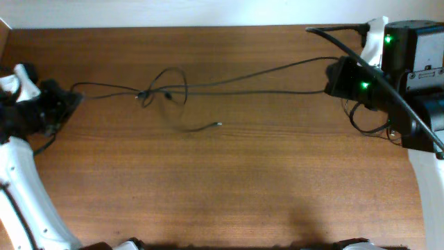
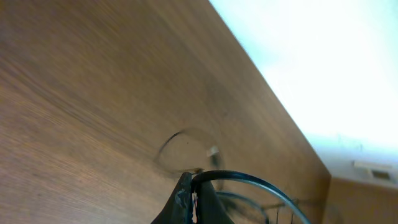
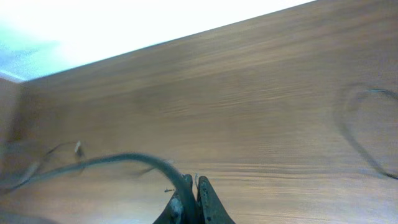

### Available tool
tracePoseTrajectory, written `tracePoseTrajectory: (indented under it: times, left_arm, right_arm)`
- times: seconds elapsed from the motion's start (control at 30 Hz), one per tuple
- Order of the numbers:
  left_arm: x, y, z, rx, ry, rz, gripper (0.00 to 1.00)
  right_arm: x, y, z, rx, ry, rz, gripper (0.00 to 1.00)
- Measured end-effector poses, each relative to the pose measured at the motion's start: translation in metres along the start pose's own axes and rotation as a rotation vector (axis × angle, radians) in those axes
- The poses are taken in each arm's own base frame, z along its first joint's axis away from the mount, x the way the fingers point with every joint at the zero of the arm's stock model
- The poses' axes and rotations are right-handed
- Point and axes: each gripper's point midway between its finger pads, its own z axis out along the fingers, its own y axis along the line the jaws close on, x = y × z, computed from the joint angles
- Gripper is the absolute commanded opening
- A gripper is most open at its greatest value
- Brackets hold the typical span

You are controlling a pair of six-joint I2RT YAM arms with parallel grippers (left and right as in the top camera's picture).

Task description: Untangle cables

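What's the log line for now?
left gripper: shut on cables | right gripper: shut on cables | cables: stretched between grippers | knot: tied, nearer left gripper

Overhead, the desk (image 1: pixel 222 180) is softly and evenly lit, with faint broad shadows well away from both tools. In the wrist views the wall beyond the desk is blown out white. The cables (image 3: pixel 124 158) ahead of the right tool (image 3: pixel 193 184) are smeared and out of focus. The loop ahead of the left tool (image 2: pixel 194 186) is a faint blur.

White arms (image 1: pixel 24 187), black green-lit wrist housings (image 1: pixel 354 78)
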Motion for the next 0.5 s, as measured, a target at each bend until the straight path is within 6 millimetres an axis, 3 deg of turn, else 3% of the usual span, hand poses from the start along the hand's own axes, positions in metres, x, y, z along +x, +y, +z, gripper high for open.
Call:
tracePoseTrajectory:
  times: [0.17, 0.23, 0.4, 0.5]
  left_arm:
    - [-0.018, 0.028, -0.022, -0.051, -0.087, -0.074, 0.00]
    - [-0.021, 0.035, -0.025, -0.076, -0.101, -0.104, 0.00]
    - [-0.014, 0.027, -0.018, -0.078, -0.078, -0.094, 0.00]
    - [-0.005, 0.012, -0.008, -0.063, -0.041, -0.052, 0.00]
  right_arm:
    - [-0.019, -0.056, -0.009, 0.294, -0.114, 0.053, 0.04]
    - [-0.023, -0.067, -0.012, 0.321, -0.126, 0.075, 0.04]
    - [-0.020, -0.057, -0.007, 0.253, -0.098, 0.075, 0.04]
    - [-0.012, -0.043, 0.013, 0.166, -0.017, 0.041, 0.04]
